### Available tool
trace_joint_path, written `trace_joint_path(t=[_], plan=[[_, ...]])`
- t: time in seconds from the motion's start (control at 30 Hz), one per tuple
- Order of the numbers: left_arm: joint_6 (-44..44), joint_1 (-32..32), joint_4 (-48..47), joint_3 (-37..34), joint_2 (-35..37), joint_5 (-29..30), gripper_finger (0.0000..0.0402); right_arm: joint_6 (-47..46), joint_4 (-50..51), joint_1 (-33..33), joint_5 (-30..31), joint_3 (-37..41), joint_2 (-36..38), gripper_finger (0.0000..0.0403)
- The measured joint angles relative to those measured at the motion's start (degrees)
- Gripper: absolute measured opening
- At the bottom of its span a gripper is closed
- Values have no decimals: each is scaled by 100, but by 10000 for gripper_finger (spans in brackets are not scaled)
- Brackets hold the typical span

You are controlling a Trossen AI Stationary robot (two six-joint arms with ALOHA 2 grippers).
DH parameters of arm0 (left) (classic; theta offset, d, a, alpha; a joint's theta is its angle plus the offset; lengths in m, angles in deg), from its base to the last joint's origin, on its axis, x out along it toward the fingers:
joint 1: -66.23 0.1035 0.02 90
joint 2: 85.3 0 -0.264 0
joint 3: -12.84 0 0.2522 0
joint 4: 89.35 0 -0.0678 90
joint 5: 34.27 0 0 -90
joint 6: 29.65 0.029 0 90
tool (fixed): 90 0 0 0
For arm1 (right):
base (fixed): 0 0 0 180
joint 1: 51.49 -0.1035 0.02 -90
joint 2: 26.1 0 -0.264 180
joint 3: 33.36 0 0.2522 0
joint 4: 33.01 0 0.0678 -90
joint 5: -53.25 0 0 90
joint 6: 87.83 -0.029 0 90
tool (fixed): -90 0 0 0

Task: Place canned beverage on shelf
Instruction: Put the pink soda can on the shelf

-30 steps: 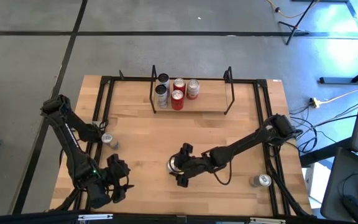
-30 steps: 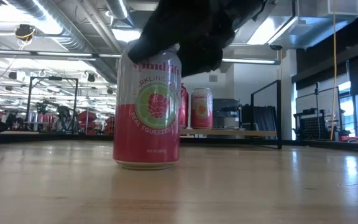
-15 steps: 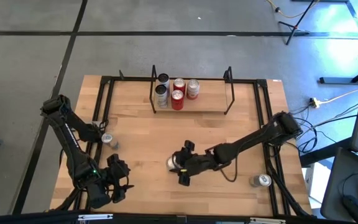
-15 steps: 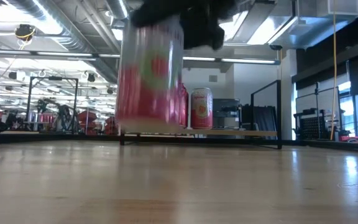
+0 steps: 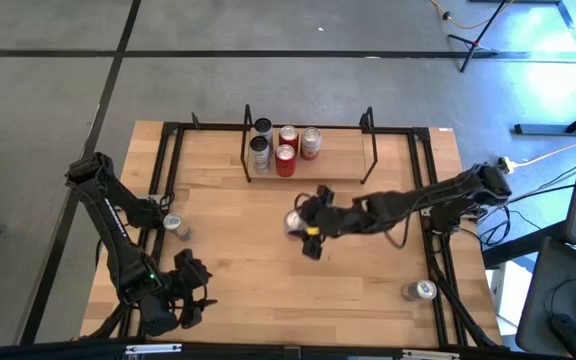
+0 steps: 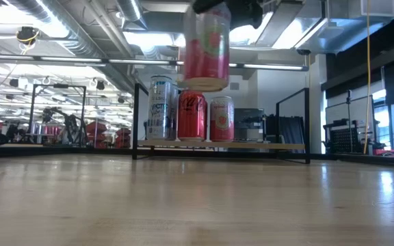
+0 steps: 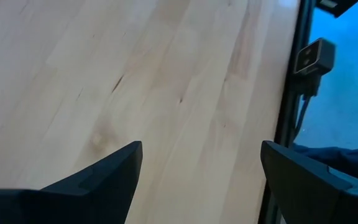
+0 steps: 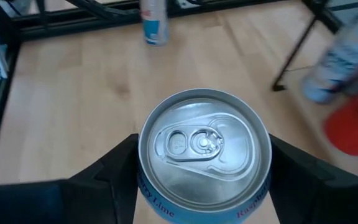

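Note:
My right gripper (image 5: pixel 308 226) is shut on a pink and green can (image 6: pixel 206 46), held high above the middle of the table. The can's silver top fills the right wrist view (image 8: pixel 202 149). The shelf (image 5: pixel 313 172) with a light wood board and thin black uprights stands at the table's far edge and holds several cans (image 5: pixel 285 160); they stand upright on its board (image 6: pixel 217 145). My left gripper (image 5: pixel 190 290) is open and empty at the near left corner; its own view shows bare wood between the fingers (image 7: pixel 197 186). My right gripper pinches the can's upper wall just under the rim (image 8: pixel 143 180) between its two fingers, one on each side. The fingers come in at a slant from the right. The can hangs upright, lifted clear of the table.
One loose can (image 5: pixel 175 224) stands near the left rail and another (image 5: pixel 418 291) near the right rail at the front. Black rails (image 5: pixel 163 170) run along the table's sides. The shelf board has free room to the right of its cans.
My right gripper has lifted the pink can off the table and carried it up and toward the far edge, nearer the shelf. The can has stayed upright. The right arm has stretched out flatter.

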Motion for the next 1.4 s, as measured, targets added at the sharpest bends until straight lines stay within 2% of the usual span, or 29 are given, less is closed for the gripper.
trace_joint_path(t=[0.17,0.4,0.77,1.1,1.4], plan=[[338,122,287,0,4,91,314,319,439,426,-261,24,312,250],[649,367,407,0,7,29,314,517,390,1141,-648,367,620,250],[1004,632,268,0,11,14,314,1015,160,2347,-1066,904,625,250],[939,748,-3,0,11,73,314,1255,-1163,3428,-1673,1662,615,252],[965,888,-55,0,11,65,314,1144,-1945,3677,-1812,1930,530,252]])
